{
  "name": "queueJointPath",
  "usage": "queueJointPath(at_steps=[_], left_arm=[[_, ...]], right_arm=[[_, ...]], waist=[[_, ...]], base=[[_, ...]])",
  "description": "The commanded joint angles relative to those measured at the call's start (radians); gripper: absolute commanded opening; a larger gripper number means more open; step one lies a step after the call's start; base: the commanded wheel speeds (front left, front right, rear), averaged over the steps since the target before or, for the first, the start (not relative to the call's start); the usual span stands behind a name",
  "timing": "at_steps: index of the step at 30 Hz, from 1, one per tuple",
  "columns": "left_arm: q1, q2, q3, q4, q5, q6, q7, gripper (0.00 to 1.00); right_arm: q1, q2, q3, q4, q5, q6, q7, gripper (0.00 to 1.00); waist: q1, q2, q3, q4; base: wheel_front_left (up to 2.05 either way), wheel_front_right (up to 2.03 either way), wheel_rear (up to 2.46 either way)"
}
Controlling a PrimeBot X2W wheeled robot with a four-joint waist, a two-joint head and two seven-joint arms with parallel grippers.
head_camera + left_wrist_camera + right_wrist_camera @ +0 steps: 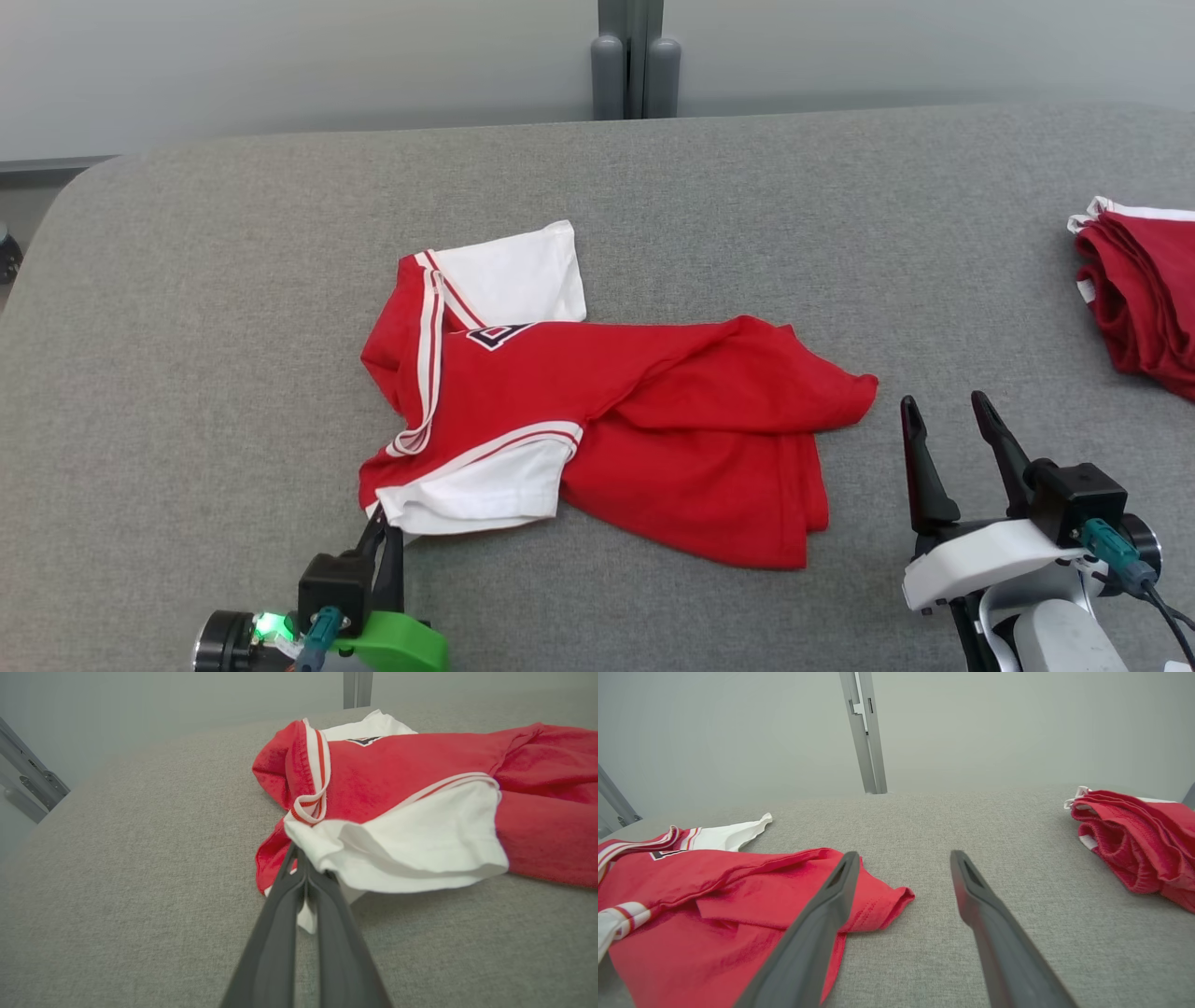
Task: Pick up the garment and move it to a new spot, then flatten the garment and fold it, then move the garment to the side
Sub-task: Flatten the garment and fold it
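So the red garment [597,411] is sitting roughly mid-table, bunched up, not flat at all. Collar and the two white sleeves are on the left, and the red body is folded over itself and trails off to the right. The table [187,327] is covered in gray fabric. Its far edge runs across the top of the head view and curves into a rounded corner at the far left.

Room-wise, there's a big bare patch left of the garment, a wide strip behind it up to the far edge, and a narrower strip in front. On the right there's a clear gap between the garment's hem and a pile of red clothing [1144,289] right at the right edge of the head view. A gray post [635,61] stands just behind the far edge.

The left claw [381,527] comes up from the bottom of the head view, low to the table and angled slightly right. It's pressed together, pinching the edge of the near white sleeve [476,490] at the garment's front-left corner.

The right claw [943,401] is spread wide with nothing in it. Its fingers point away from the robot and lean a bit left, just beside the garment's right hem corner and not touching it. Can't tell if it's resting on the table or hovering.
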Motion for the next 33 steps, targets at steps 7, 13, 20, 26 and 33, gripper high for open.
queueJointPath(at_steps=[7,13,20,26,33], left_arm=[[0.053,-0.021,0.078,0.018,0.014,-0.023,0.000,1.00],[0.076,-0.029,0.141,0.012,0.038,-0.032,0.000,1.00],[0.072,-0.051,0.207,-0.034,0.061,-0.046,0.000,1.00],[0.063,-0.062,0.253,-0.067,0.093,-0.054,0.000,1.00],[0.043,-0.091,0.267,-0.081,0.122,-0.077,0.000,1.00]], right_arm=[[0.005,-0.002,-0.015,0.005,-0.006,-0.001,-0.003,1.00],[0.007,-0.002,-0.017,0.010,-0.002,-0.001,-0.003,1.00],[-0.029,-0.003,-0.071,0.048,-0.057,-0.001,0.008,1.00],[-0.111,-0.003,-0.124,0.117,-0.148,-0.001,0.092,1.00],[-0.213,-0.045,-0.118,0.273,-0.162,-0.001,0.192,1.00]], waist=[[0.0000,0.0000,-0.003,0.002],[0.0000,0.0000,-0.012,0.016],[0.0000,0.0000,-0.024,0.028],[0.0000,0.0000,-0.018,0.042],[0.0000,0.0000,0.005,0.086]], base=[[0.00,0.00,0.00],[0.00,0.00,0.00],[0.00,0.00,0.00],[0.00,0.00,0.00],[0.00,0.00,0.00]])
